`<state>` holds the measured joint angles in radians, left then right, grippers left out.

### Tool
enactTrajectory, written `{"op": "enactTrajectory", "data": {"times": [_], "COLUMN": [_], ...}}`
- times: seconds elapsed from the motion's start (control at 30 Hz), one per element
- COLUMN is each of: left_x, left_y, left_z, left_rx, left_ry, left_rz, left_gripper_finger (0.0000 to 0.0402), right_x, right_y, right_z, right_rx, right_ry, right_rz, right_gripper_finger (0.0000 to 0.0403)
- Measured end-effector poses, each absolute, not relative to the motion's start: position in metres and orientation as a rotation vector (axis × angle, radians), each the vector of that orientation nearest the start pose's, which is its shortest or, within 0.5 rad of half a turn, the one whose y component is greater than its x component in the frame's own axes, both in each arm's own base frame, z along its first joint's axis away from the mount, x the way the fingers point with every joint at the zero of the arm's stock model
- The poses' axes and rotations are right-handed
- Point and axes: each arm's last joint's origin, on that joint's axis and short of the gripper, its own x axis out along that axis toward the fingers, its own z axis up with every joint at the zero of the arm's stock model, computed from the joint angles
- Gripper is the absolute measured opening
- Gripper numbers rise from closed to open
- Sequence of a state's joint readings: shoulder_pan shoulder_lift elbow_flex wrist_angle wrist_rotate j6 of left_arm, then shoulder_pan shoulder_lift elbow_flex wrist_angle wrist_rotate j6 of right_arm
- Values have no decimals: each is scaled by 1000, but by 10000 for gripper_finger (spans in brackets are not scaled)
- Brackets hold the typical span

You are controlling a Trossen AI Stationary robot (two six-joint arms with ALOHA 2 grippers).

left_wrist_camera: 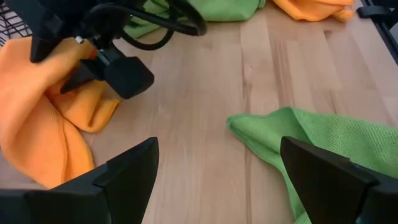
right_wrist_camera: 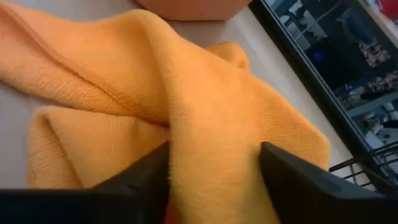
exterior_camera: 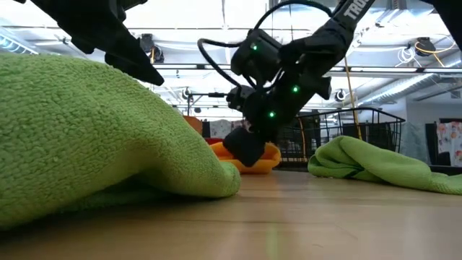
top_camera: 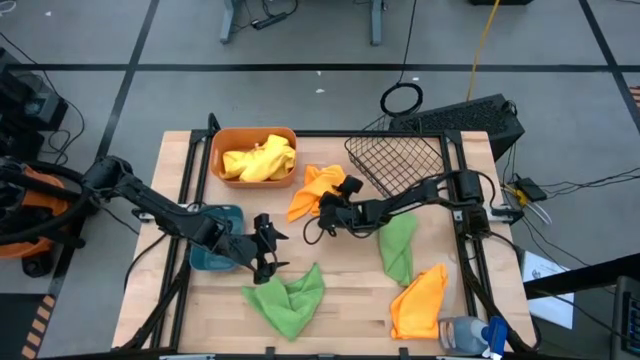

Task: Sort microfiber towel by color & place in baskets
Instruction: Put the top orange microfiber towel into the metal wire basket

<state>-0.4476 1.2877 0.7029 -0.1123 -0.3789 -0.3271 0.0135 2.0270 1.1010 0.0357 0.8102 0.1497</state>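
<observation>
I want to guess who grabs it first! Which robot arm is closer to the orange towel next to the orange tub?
Right. The right end effector pinches that orange towel; the left end effector hovers apart, open.

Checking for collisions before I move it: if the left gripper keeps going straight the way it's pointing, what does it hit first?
Probably bare table first: the left gripper is open with wood ahead. Farther on sits the right gripper on the orange towel; the green towel lies beside the line. Depth is unclear.

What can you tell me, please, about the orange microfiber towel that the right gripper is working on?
The orange microfiber towel is soft, finely ribbed cloth, crumpled into thick folds. It lies on the wooden table just in front of the orange plastic rectangular tub, beside the dark wire-mesh basket. The right gripper has its fingers on either side of a raised fold, touching it.
</observation>
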Motion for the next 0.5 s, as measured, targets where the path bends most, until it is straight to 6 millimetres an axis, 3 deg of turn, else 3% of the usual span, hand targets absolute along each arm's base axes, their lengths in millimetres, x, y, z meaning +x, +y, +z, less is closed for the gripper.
{"op": "enactTrajectory", "data": {"times": [0.23, 0.5], "left_x": [236, 240], "left_y": [-101, -103], "left_z": [211, 217], "left_rx": [-37, -3], "left_ry": [637, 568], "left_rz": [39, 9], "left_gripper_finger": [340, 340], "right_x": [386, 378], "right_y": [-14, 44], "right_z": [116, 171], "right_rx": [-180, -222], "right_ry": [751, 608], "right_rz": [-815, -665], "right_gripper_finger": [24, 7]}}
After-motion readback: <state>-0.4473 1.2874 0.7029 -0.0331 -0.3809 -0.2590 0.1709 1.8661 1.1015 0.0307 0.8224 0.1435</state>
